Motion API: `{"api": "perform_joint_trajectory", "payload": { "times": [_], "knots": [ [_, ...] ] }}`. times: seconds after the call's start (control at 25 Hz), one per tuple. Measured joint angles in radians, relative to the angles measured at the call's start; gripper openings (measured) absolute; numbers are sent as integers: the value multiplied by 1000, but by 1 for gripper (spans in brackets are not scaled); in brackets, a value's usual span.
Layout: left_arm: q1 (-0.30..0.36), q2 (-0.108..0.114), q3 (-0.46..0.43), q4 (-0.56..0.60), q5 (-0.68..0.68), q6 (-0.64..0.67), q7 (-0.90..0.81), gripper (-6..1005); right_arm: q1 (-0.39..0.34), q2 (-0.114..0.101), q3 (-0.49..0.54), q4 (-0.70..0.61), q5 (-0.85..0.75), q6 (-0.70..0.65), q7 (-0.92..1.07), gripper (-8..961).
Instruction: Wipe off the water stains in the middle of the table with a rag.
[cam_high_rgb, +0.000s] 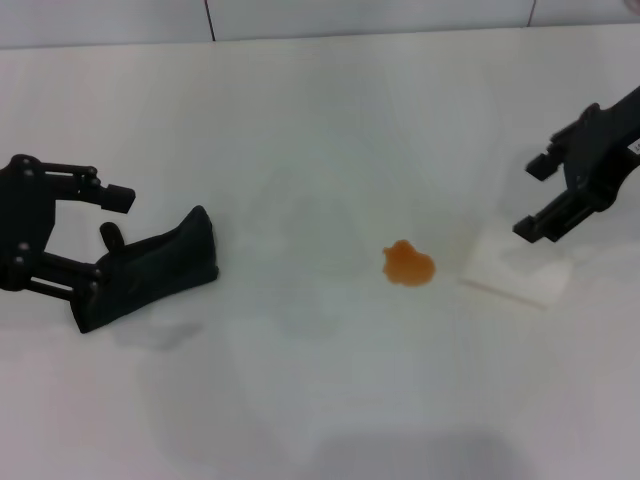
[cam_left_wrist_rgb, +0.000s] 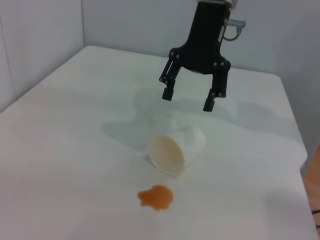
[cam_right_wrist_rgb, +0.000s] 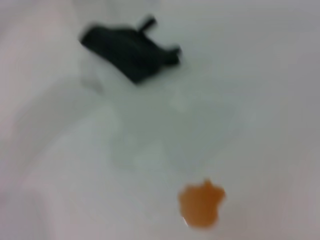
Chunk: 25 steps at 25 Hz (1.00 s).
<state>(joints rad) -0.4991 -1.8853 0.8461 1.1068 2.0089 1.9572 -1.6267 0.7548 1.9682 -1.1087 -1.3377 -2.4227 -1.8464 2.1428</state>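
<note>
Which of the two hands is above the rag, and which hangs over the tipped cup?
The left hand is above the rag, open. The right hand, also open, hangs above the paper cup lying on its side.

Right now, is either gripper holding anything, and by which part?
The right gripper hangs open and empty above the tipped paper cup. The left gripper is above the rag, also open and empty.

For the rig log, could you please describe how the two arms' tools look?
Both are matte black with open linkage frames and two narrow fingers each. The right tool hangs from a black block-shaped wrist with a grey connector and cable at its side. The left tool shows round pivot joints along its linkage bars.
</note>
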Motion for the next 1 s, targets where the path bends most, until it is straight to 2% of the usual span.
{"api": "perform_joint_trajectory", "payload": {
  "times": [0.16,0.44,1.0],
  "knots": [
    [-2,-2,1,19,18,1,-11,875,40,10,-32,9,-107,-34,61,854],
    [-11,-4,3,31,22,2,-22,875,41,32,-59,25,-177,-33,102,854],
    [-4,-20,8,36,49,4,-19,875,55,41,-207,63,-230,38,178,854]
  ]
}}
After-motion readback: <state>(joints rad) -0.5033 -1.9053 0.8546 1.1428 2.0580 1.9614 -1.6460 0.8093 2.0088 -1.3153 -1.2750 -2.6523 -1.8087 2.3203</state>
